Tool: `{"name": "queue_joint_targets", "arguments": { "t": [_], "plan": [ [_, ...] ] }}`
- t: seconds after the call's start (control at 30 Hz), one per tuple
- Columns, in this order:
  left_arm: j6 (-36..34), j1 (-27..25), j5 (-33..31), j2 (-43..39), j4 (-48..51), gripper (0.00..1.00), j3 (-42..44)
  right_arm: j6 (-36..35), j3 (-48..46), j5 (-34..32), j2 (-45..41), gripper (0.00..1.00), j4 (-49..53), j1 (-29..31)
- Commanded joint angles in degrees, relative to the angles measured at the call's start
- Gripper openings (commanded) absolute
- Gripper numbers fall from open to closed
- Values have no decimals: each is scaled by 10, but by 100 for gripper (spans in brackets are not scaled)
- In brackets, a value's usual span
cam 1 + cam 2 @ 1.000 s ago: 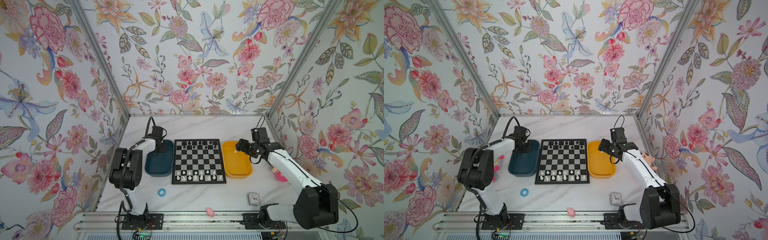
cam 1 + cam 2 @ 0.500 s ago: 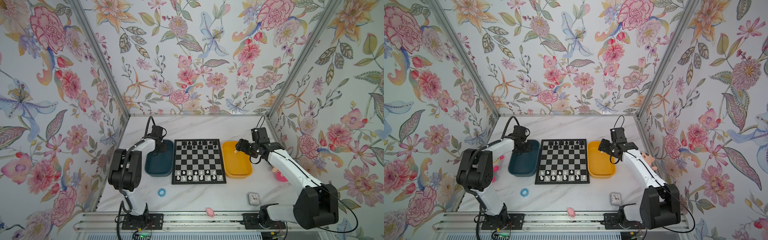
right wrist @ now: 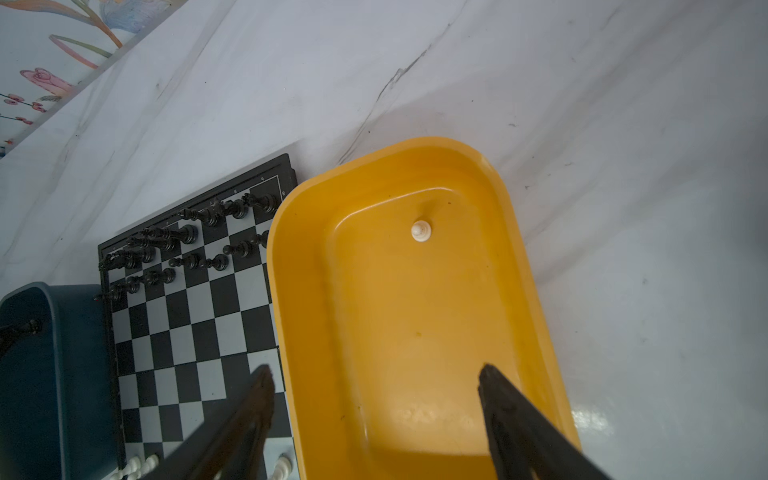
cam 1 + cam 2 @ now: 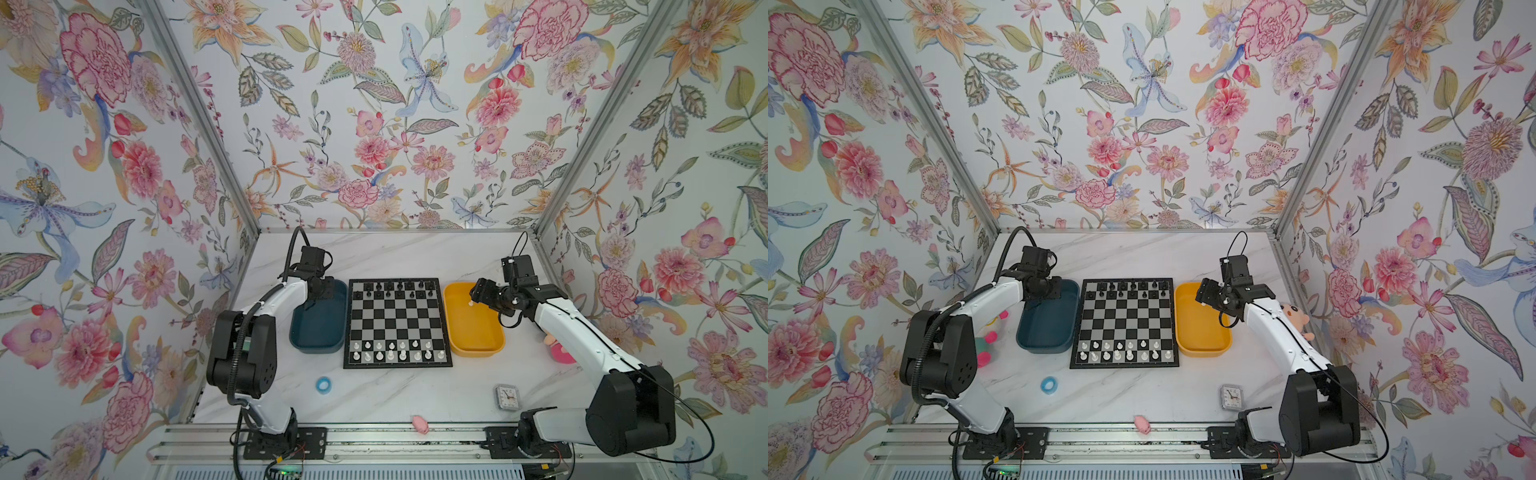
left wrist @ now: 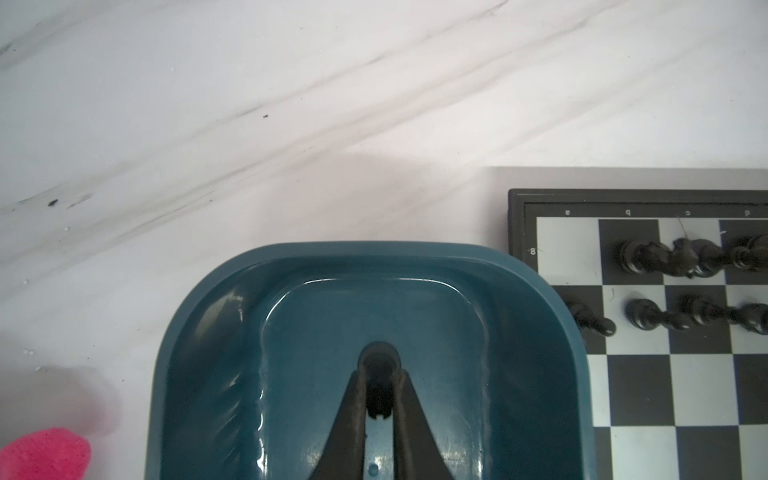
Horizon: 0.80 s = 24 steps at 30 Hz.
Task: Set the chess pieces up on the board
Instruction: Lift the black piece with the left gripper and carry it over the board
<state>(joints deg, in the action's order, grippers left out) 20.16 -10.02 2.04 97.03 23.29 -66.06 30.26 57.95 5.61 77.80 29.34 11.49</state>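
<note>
The board [image 4: 397, 324] lies mid-table, seen in both top views. Black chess pieces [image 4: 399, 287] fill its far rows and white ones [image 4: 390, 351] its near rows. My left gripper [image 5: 379, 374] is rising out of the teal bin [image 5: 536, 374], shut on a black chess piece [image 5: 379, 390] standing between its fingers. In a top view that left gripper [image 4: 326, 291] is at the bin's far end. My right gripper [image 3: 374, 374] hangs open over the yellow bin [image 3: 415, 332], holding nothing. A lone white pawn [image 3: 421, 231] stands at the far end of that bin, ahead of the fingertips.
A blue ring [image 4: 323, 385], a small clock [image 4: 507, 397] and a pink toy [image 4: 420, 424] lie near the front edge. A doll [image 4: 1293, 318] rests by the right arm, and pink toys [image 4: 990, 337] lie beside the left arm. The side walls stand close to both bins.
</note>
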Motion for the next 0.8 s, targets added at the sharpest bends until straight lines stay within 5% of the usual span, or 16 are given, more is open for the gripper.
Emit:
{"name": "queue_joint_targets", "arguments": {
  "t": [0.0, 0.53, 0.77],
  "plan": [
    [-8, -7, -16, -25, 23, 3, -25, 5, -5, 6, 9, 79, 0, 3],
    [-20, -44, -21, -30, 55, 5, -94, -7, -6, 24, 6, 85, -10, 10],
    [-28, -70, -24, -3, 68, 5, -137, -13, -9, 27, 0, 95, -14, 10]
  ]
}}
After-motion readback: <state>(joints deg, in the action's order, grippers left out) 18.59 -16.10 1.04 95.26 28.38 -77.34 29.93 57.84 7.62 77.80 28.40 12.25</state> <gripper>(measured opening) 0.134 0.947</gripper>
